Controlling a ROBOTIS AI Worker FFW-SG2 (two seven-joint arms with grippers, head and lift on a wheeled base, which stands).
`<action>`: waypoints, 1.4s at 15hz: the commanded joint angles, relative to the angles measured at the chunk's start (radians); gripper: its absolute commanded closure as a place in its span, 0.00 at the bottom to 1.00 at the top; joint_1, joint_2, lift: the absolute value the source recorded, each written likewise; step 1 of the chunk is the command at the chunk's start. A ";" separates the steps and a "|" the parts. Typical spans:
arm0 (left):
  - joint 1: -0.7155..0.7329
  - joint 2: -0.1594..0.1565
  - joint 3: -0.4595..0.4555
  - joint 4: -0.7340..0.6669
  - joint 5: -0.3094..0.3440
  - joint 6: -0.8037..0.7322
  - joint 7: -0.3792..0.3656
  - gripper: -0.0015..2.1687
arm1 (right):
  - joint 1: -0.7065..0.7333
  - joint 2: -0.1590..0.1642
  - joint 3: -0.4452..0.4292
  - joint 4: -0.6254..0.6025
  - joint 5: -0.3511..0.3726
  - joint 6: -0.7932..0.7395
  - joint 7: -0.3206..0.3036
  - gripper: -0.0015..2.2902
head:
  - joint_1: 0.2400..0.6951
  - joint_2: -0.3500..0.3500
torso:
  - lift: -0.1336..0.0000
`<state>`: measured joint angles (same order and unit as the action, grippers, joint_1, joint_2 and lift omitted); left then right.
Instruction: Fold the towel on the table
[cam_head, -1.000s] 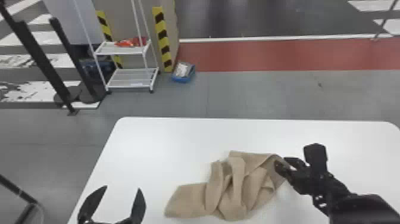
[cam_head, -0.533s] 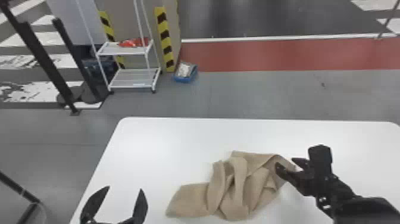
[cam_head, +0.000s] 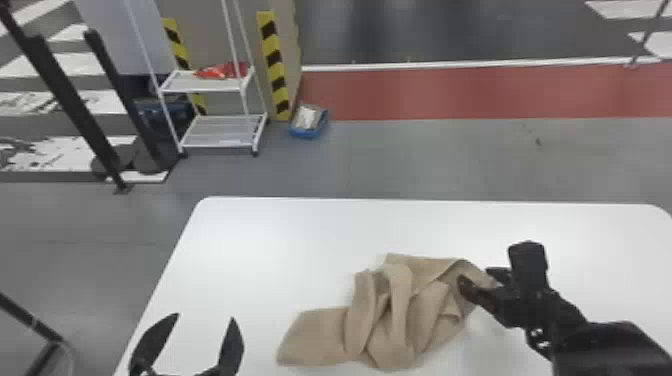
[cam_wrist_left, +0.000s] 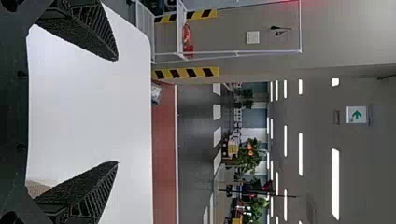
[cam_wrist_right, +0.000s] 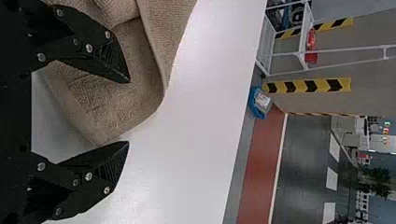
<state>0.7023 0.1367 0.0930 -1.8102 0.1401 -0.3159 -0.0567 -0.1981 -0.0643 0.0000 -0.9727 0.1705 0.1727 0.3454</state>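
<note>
Nearest, at approx. 7 o'clock in the head view: L gripper, open wide, nothing btwn its fingers. Towel lies at its 3 o'clock, well apart. L wrist view has a bit of the towel beyond one finger.

The beige towel is on the white table, approx. 5 to 6 o'clock in the head view, bunched w/ raised folds mid-cloth. A flatter flap points to 8 o'clock; another corner runs to 3 o'clock, up to the R gripper.

R gripper, approx. 4 o'clock in the head view, is open too. One finger is over the towel, the other just past the cloth's edge, w/ a corner reaching in btwn them; can't tell if either finger touches it. Most of the towel is at this gripper's 8 to 9 o'clock.

Past the table, 11 to 12 o'clock: blue bin on grey floor, w/ pale stuff inside. At 10 to 11: white rack, red item on its upper shelf; yellow-black striped strip just beside. Red floor band at approx. 1. Farthest, per L wrist view: ceiling lights & green-arrow sign.
</note>
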 joint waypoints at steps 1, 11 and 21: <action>0.000 0.001 0.001 0.000 0.001 -0.001 0.000 0.04 | -0.009 0.000 0.000 0.020 0.011 0.005 0.000 0.27 | 1.00 0.65 | 1.00; 0.003 0.001 0.002 0.000 0.001 -0.001 0.000 0.04 | 0.181 0.001 0.003 -0.299 -0.009 -0.051 0.006 0.85 | 1.00 0.67 | 1.00; -0.029 0.006 -0.022 0.008 -0.040 0.008 -0.250 0.04 | 0.490 -0.005 -0.078 -0.762 -0.037 -0.489 0.179 0.85 | 1.00 0.64 | 1.00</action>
<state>0.6811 0.1426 0.0809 -1.8054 0.1087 -0.3086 -0.3046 0.2659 -0.0709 -0.0609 -1.7074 0.2344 -0.1501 0.5243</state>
